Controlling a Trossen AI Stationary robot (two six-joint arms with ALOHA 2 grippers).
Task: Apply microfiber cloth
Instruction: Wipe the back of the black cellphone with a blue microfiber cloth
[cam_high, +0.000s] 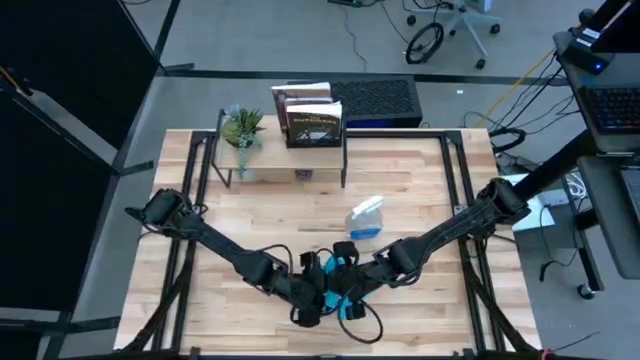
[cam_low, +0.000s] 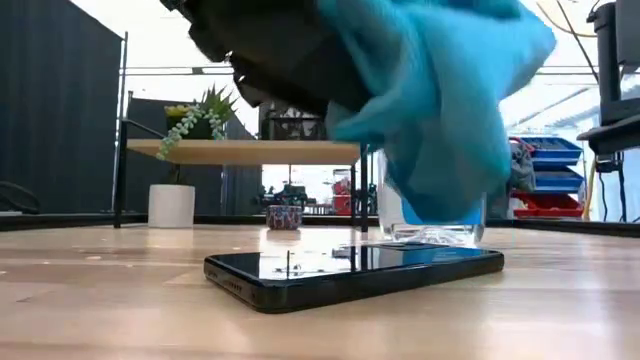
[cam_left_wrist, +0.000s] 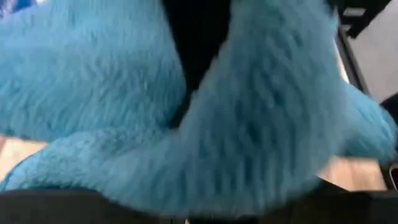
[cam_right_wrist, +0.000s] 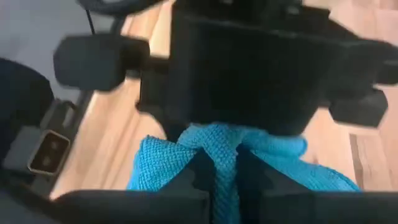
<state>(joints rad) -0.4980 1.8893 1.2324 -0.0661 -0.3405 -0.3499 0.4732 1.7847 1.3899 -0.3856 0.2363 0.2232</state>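
Right, from above I have both arms reaching in to meet at the near middle of the bench (cam_high: 420, 190). The left tool (cam_high: 318, 300) and right tool (cam_high: 350, 290) sit almost touching each other, with bits of the cloth (cam_high: 348, 310) showing between and just under them. The bottle (cam_high: 366, 218) lies just beyond the right tool, and further back a shelf (cam_high: 285, 160) carries a plant (cam_high: 242, 128) and a book (cam_high: 312, 120).

At bench level, the cloth (cam_low: 440, 100) hangs in a bunch from a dark tool above, clear of the phone (cam_low: 350, 270), which lies flat on the bench (cam_low: 100, 310) directly beneath it. The bottle (cam_low: 435, 225) stands out behind the cloth's lower edge.

Through the left wrist, the cloth (cam_left_wrist: 124, 93) fills nearly everything, pressed right up against the camera; I cannot tell how this tool's fingers stand.

Through the right wrist, my own fingers (cam_right_wrist: 249, 171) are pinched together on a fold of the cloth (cam_right_wrist: 217, 155), and the left arm's dark body looms just ahead of them, above the same bunch.
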